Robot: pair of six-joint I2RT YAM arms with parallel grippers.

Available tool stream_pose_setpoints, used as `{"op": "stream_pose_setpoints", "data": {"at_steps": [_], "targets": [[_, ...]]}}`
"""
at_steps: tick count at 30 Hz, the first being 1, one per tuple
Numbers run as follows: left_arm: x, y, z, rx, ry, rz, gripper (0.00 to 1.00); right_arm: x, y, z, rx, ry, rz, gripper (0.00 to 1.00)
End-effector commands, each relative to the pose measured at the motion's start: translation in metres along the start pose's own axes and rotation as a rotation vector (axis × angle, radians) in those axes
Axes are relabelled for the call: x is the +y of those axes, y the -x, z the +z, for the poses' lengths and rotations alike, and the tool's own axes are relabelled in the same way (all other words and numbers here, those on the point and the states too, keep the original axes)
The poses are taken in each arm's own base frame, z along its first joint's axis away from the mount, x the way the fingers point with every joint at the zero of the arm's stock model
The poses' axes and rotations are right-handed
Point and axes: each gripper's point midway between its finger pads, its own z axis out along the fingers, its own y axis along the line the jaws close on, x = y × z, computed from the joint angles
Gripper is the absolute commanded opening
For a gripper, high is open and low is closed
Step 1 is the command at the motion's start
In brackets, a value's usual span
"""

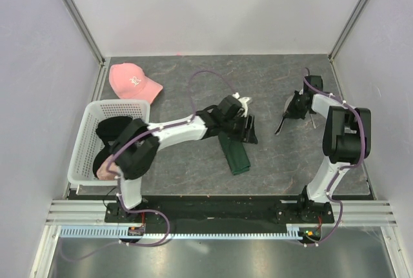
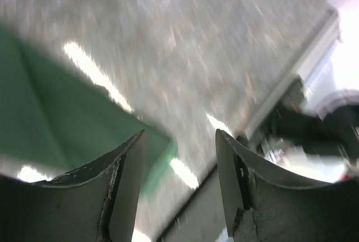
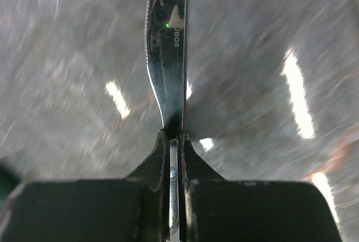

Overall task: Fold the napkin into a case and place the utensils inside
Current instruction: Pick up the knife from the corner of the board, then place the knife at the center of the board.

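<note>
Judging by the top view, you're past the fold: the napkin (image 1: 235, 154) lies at centre frame as a narrow green case (image 1: 231, 144), running up-left to down-right. No utensil shows inside it.

The left gripper (image 1: 247, 128) sits at the case's upper end. In the left wrist view its jaws stand apart with bare table (image 1: 193, 84) between them and nothing held. Green cloth shows under the left-hand finger (image 2: 126, 186). Too blurred to tell if it touches the cloth or props the mouth.

The right gripper (image 3: 173, 136) is pinched tight on a knife (image 3: 167, 56), serrated edge visible, blade running to the top of the right wrist frame. In the top view that sits right of centre, well apart from the case. You can't tell if the knife tip is on the table.

The other utensil (image 1: 312, 120), a thin silver piece, lies on the table just right of that gripper, untouched.

My read:
- Done: the fold and the grip on the first utensil.
- Left: carry the knife to the case and slide it in, then fetch and insert the second.
- Progress: roughly halfway.

The cap (image 1: 132, 79) at upper left and the basket (image 1: 119, 102) at left aren't involved.
</note>
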Motion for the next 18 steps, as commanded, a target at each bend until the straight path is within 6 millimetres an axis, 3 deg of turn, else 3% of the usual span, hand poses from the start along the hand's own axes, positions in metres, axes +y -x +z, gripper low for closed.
{"op": "stream_pose_setpoints", "data": {"at_steps": [1,2,3,4,5,6,8,9,13,18], "targets": [[-0.012,0.045,0.051,-0.116,0.018,0.113,0.60,0.027,-0.065,-0.015,0.197,0.146,0.119,0.00],[-0.006,0.050,0.059,-0.133,0.064,0.128,0.60,0.026,-0.074,-0.016,0.212,0.148,0.131,0.00],[-0.016,0.064,0.064,-0.156,0.061,0.152,0.61,0.033,-0.074,-0.021,0.208,0.187,0.144,0.00],[-0.004,0.055,0.081,-0.117,0.092,0.159,0.61,0.033,-0.076,-0.023,0.212,0.196,0.151,0.00],[0.004,0.055,0.085,-0.102,0.133,0.155,0.61,0.032,-0.082,-0.024,0.222,0.199,0.158,0.00],[-0.003,0.064,0.089,-0.118,0.124,0.168,0.62,0.034,-0.083,-0.027,0.225,0.217,0.162,0.00],[0.014,0.057,0.102,-0.084,0.178,0.170,0.63,0.032,-0.086,-0.029,0.232,0.235,0.191,0.00],[0.009,0.067,0.102,-0.100,0.179,0.175,0.64,0.034,-0.085,-0.030,0.227,0.252,0.203,0.00],[0.024,0.052,0.122,-0.040,0.204,0.172,0.64,0.037,-0.092,-0.033,0.251,0.307,0.248,0.00],[0.045,0.044,0.132,-0.025,0.272,0.179,0.64,0.033,-0.094,-0.031,0.258,0.317,0.275,0.00]]}}
